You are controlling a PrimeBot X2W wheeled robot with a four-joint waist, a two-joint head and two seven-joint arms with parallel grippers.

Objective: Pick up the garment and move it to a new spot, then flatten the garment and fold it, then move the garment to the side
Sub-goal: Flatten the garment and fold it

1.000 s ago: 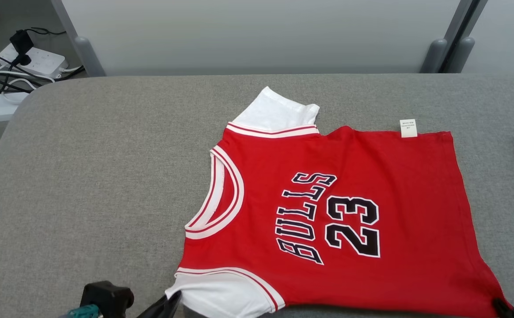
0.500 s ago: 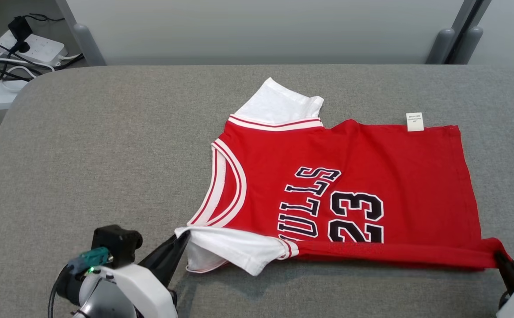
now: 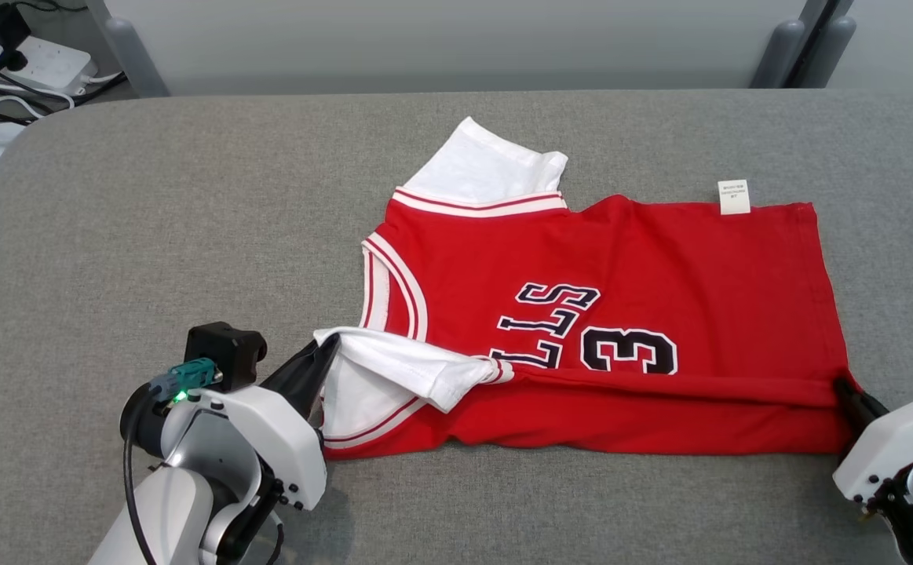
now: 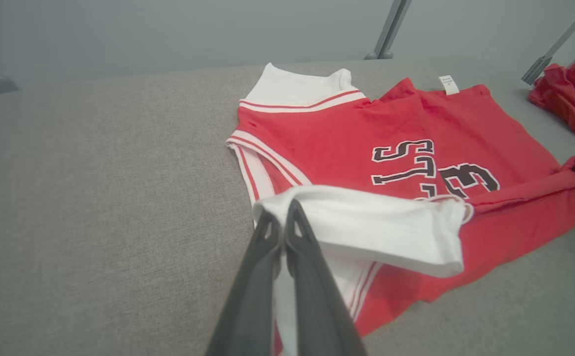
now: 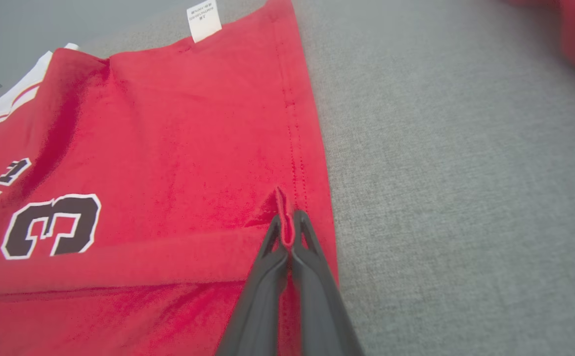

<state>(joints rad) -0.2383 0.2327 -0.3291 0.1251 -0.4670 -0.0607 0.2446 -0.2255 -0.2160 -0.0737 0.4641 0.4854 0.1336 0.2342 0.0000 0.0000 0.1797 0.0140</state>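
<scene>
Grey fabric table (image 3: pixel 150 235) carries a red Bulls jersey (image 3: pixel 660 259), laid sideways at centre-right. Left hand (image 3: pixel 326 355) clamps its near white sleeve (image 3: pixel 401 365); right hand (image 3: pixel 845 388) clamps the near hem corner (image 5: pixel 281 198). Folding is under way: next, both hands should likely release this edge about where it is.

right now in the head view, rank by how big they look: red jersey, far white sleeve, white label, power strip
1. red jersey
2. far white sleeve
3. power strip, farther from the camera, so its true size is unsure
4. white label
</scene>
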